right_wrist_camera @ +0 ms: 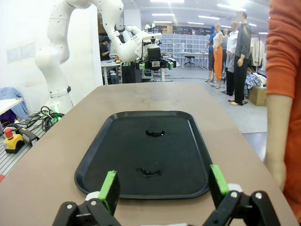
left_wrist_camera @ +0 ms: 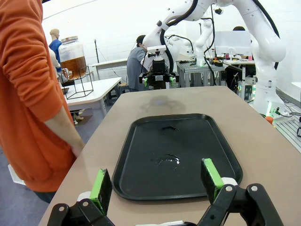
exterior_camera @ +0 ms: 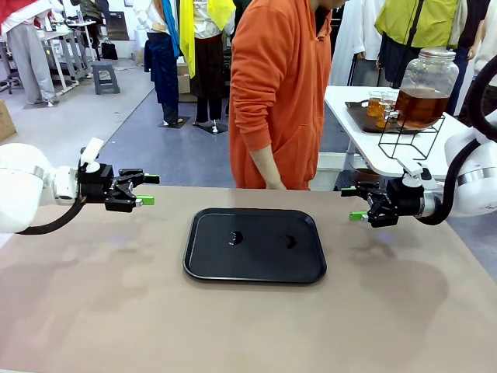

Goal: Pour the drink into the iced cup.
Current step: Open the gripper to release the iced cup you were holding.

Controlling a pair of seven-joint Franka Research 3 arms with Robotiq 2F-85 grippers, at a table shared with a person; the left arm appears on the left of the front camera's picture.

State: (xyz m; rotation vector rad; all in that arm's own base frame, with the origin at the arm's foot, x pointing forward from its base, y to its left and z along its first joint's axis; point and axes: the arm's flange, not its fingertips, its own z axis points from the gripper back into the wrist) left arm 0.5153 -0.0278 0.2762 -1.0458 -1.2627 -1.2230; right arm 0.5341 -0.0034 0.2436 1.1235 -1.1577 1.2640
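Front view: a black tray (exterior_camera: 255, 245) lies flat at the middle of the brown table (exterior_camera: 93, 311), with two small wet patches (exterior_camera: 235, 237) on its bare surface. The left claw (exterior_camera: 147, 189) hovers above the table at the left, fingers pointing toward the centre, jaws wide and holding nothing. The right claw (exterior_camera: 353, 203) hovers at the right, mirrored, jaws likewise wide and empty. Both stand well apart from the tray. A person in an orange top (exterior_camera: 279, 85) stands at the far edge of the table, one hand (exterior_camera: 273, 183) hanging just beyond that edge. The drink (exterior_camera: 420, 106), an amber-brown liquid, fills the lower part of a clear glass dispenser jar (exterior_camera: 426, 84) on a black wire stand (exterior_camera: 410, 138); this rests on a separate white side table (exterior_camera: 365, 128) at the far right, behind the right arm. Small glasses (exterior_camera: 377, 105) stand just beside the jar on a dark tray.

Left wrist view: green pads (left_wrist_camera: 100, 187) frame the near end of the tray, spread wide.

Right wrist view: pads (right_wrist_camera: 109, 187) equally spread, the tray between them.
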